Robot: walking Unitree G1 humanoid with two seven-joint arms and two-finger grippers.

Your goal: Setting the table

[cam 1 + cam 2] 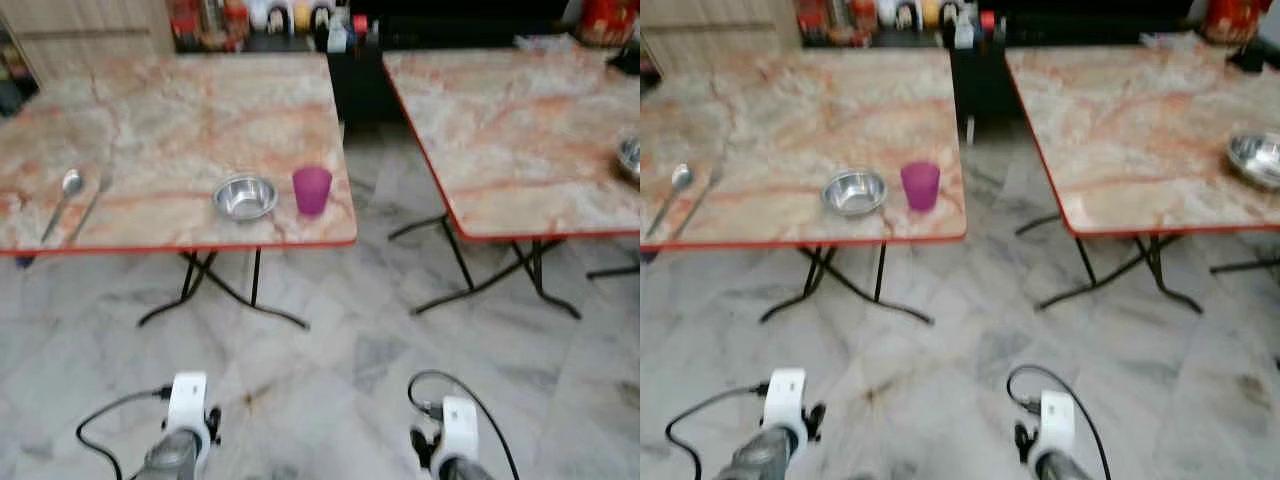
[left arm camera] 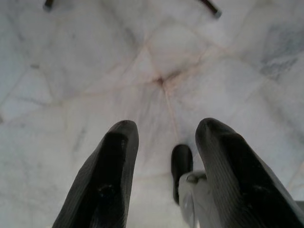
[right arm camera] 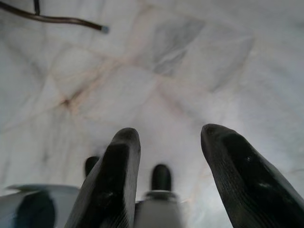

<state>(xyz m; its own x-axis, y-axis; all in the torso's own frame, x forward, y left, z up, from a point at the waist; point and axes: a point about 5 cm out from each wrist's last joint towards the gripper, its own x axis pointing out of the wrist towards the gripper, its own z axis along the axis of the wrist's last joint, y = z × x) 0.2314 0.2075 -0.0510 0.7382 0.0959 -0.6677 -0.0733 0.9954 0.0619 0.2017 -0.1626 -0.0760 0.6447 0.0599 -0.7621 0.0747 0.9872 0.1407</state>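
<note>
on the near marble-patterned folding table with red edge, going left to right, a long metal spoon and a thin metal fork are lying side by side near the left front edge, long axes running front to back, then a small round steel bowl and a purple plastic cup just beside it by the right front corner. all of it is lying ahead of both arms, well apart, nearer the left one. the left gripper and right gripper are both hanging low, pointing down at the grey marble floor, fingers spread apart and holding nothing.
</note>
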